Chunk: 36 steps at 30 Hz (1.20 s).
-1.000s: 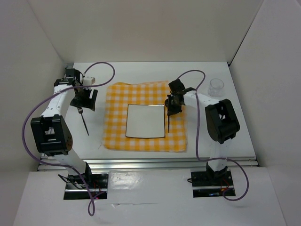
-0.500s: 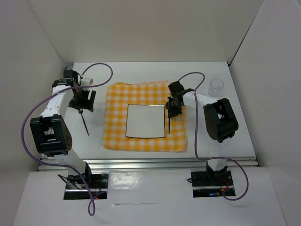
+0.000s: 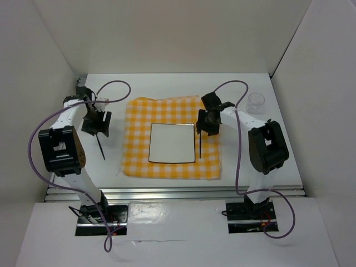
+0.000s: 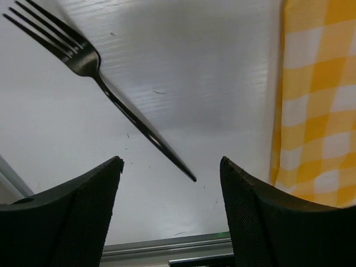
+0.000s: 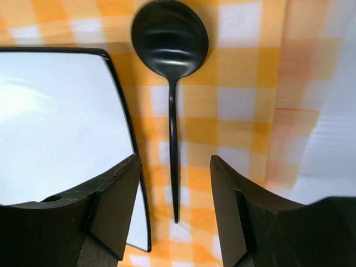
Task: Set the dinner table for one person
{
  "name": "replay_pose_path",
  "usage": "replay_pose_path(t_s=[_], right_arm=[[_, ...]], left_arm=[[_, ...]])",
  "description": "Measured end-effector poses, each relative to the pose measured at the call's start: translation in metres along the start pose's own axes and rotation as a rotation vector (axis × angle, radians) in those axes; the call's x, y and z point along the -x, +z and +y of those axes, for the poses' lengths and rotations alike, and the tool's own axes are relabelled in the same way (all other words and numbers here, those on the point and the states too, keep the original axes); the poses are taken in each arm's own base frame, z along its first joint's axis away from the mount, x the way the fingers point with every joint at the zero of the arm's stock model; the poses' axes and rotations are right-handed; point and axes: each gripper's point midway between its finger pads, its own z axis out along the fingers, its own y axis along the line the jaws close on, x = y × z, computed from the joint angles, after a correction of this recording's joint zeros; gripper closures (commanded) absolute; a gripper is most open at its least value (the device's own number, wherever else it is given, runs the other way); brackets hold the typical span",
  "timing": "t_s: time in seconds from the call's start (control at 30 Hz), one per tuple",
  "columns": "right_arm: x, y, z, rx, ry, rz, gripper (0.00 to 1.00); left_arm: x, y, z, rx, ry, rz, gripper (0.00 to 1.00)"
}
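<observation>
And the right gripper (image 5: 174,192) lets go: its jaws, clenched on the spoon (image 5: 173,117) a moment ago, now stand apart on either side of the handle end, touching nothing. The spoon lies flat on the checked cloth (image 5: 239,105), just beside the right edge of the white square plate (image 5: 55,128) and, as far as the wrist view shows, not touching it. On the other side the left gripper (image 4: 169,183) is open too, hanging empty over the handle end of the fork (image 4: 119,103). The fork rests on the bare tabletop (image 4: 194,61) just left of the cloth (off the cloth, mind you, where the spoon is on it). The tabletop itself spreads under the whole setting, its aluminium rail along the near edge by the arm bases. So plate and spoon both read as down. A small clear cup (image 3: 256,102) stands at the far right, well apart from the cloth. My guess is that bringing it and the fork in beside the plate is what remains, and the right arm is the nearer one to the cup.
</observation>
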Motion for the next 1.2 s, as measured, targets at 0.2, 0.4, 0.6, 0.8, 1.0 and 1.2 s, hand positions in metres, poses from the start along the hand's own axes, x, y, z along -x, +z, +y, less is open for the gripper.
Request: replay_pose_path(t_s=[0.2,0.4,0.6,0.8,1.0,1.2], right_arm=[[0.021,-0.031,0.004,0.014,0.005,-0.103,0.39],[0.023,-0.034,0.003,0.01,0.007,-0.116,0.4],[0.023,-0.034,0.003,0.01,0.0,-0.117,0.41],[0.027,-0.036,0.001,0.004,-0.004,-0.126,0.42],[0.04,-0.045,0.003,-0.001,-0.007,-0.156,0.42],[0.046,-0.05,0.002,-0.016,-0.016,-0.174,0.42]], left_arm=[[-0.008,0.041,0.007,-0.008,-0.009,0.12,0.29],[-0.02,0.062,0.017,0.026,-0.021,0.194,0.29],[-0.02,0.07,0.022,0.04,-0.026,0.214,0.4],[-0.017,0.072,0.023,0.026,-0.031,0.223,0.74],[-0.017,0.073,0.02,-0.014,-0.054,0.223,1.0],[-0.016,0.073,0.018,-0.043,-0.065,0.213,1.0]])
